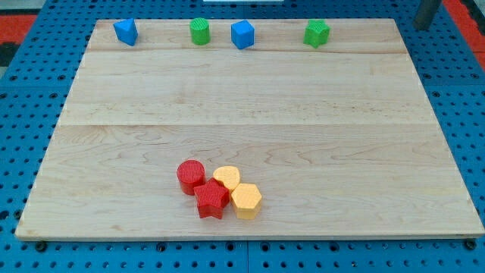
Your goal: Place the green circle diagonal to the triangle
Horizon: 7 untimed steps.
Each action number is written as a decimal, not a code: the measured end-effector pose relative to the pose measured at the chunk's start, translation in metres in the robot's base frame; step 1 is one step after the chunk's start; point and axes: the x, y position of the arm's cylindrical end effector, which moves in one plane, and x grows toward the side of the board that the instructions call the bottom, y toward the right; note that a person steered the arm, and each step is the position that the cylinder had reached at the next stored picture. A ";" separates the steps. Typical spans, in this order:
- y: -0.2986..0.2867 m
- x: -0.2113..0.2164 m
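The green circle (199, 32) stands near the board's top edge, left of centre. The blue triangle (126, 32) stands to its left, at about the same height in the view, with a gap between them. My rod shows at the view's top right corner, and my tip (422, 26) is just beyond the board's top right corner, far to the right of both blocks and touching none.
A blue cube-like block (242, 35) stands just right of the green circle, and a green star-like block (317, 33) farther right. Near the bottom centre, a red circle (191, 176), red star (211, 200), yellow block (226, 177) and yellow hexagon (246, 200) cluster together on the wooden board (303, 136).
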 end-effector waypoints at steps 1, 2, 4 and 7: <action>-0.044 0.001; -0.111 0.006; -0.214 0.007; -0.272 -0.009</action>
